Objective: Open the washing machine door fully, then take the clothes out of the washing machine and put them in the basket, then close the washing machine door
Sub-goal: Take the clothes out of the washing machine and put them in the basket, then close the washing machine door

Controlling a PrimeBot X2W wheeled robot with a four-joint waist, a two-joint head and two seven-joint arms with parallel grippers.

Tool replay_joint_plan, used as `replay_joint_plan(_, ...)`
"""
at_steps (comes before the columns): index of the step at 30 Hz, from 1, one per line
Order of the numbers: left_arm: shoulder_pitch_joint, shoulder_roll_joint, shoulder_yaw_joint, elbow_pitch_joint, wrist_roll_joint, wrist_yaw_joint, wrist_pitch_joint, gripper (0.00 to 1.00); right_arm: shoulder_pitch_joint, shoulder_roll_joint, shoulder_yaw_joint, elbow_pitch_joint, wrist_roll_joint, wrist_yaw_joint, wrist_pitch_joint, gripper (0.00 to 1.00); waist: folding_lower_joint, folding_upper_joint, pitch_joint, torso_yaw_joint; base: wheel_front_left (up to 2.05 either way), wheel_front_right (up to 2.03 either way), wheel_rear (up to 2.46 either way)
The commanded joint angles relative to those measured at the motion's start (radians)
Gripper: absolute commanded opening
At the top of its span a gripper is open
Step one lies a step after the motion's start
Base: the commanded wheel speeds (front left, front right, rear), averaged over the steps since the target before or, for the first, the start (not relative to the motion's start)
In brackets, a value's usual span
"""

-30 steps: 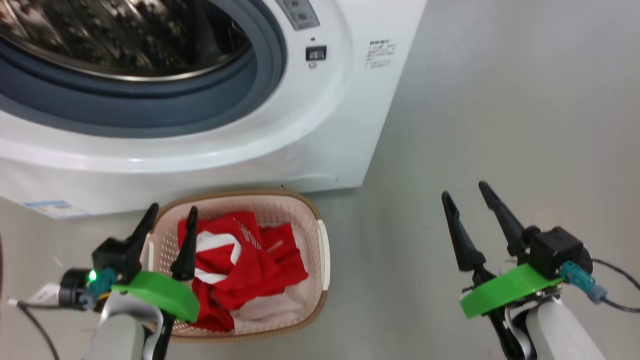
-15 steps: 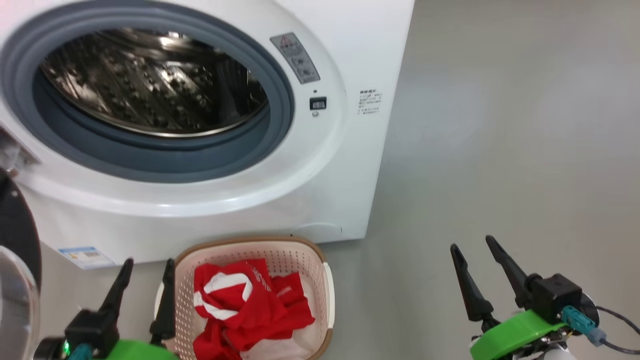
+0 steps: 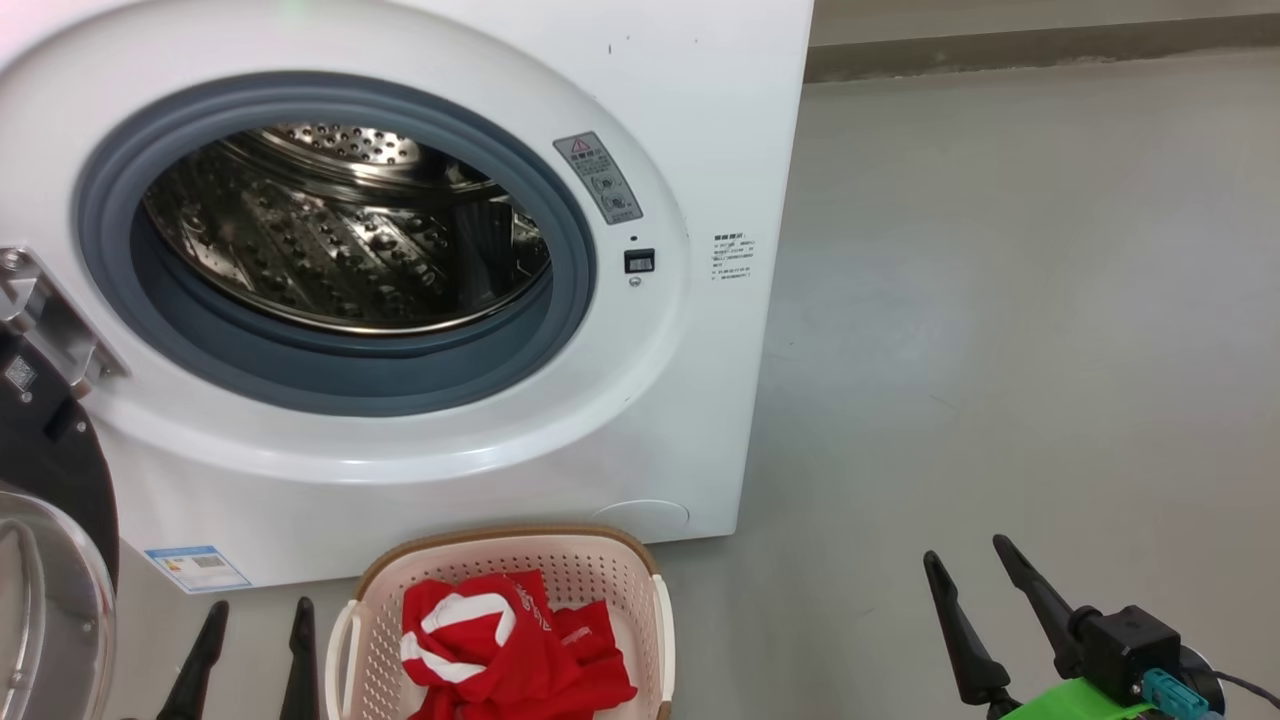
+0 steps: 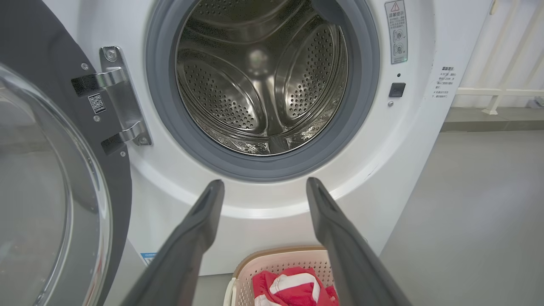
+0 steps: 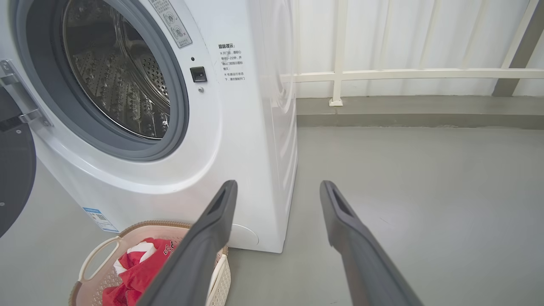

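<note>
The white washing machine (image 3: 700,120) fills the upper left of the head view, its steel drum (image 3: 350,240) bare inside the grey ring. Its black door (image 3: 50,560) with the clear glass bowl hangs swung out at the far left, also large in the left wrist view as the door (image 4: 46,191). Red and white clothes (image 3: 510,650) lie in the cream basket (image 3: 530,545) on the floor before the machine. My left gripper (image 3: 255,615) is open, just left of the basket. Over bare floor at the lower right, my right gripper (image 3: 970,560) is open with nothing between its fingers.
Grey floor (image 3: 1000,300) stretches right of the machine. A white railing (image 5: 382,74) on a low kerb runs behind it. The door's metal hinge (image 4: 119,97) sits on the machine's left front. A blue sticker (image 3: 195,565) marks the lower front.
The head camera has tilted upward, so the machine, basket and both grippers sit lower in the picture. Both grippers stay open; the clothes lie unmoved in the basket.
</note>
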Motion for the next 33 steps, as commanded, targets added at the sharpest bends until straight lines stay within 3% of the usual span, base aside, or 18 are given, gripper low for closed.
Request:
replay_joint_plan(1, -0.001, 0.011, 0.045, -0.042, 0.014, -0.004, -0.005, 1.00, 0.000, -0.017, 0.015, -0.029, 0.002, 0.006, -0.006, 1.00, 0.0000, 0.0000, -0.007, 0.002, 0.00, 0.00, 0.00)
replay_joint_plan(33, 0.033, -0.002, 0.061, -0.082, -0.006, -0.005, -0.005, 1.00, 0.015, -0.009, -0.010, -0.040, -0.005, 0.006, -0.006, 1.00, 0.0000, 0.0000, -0.005, 0.005, 0.00, 0.00, 0.00)
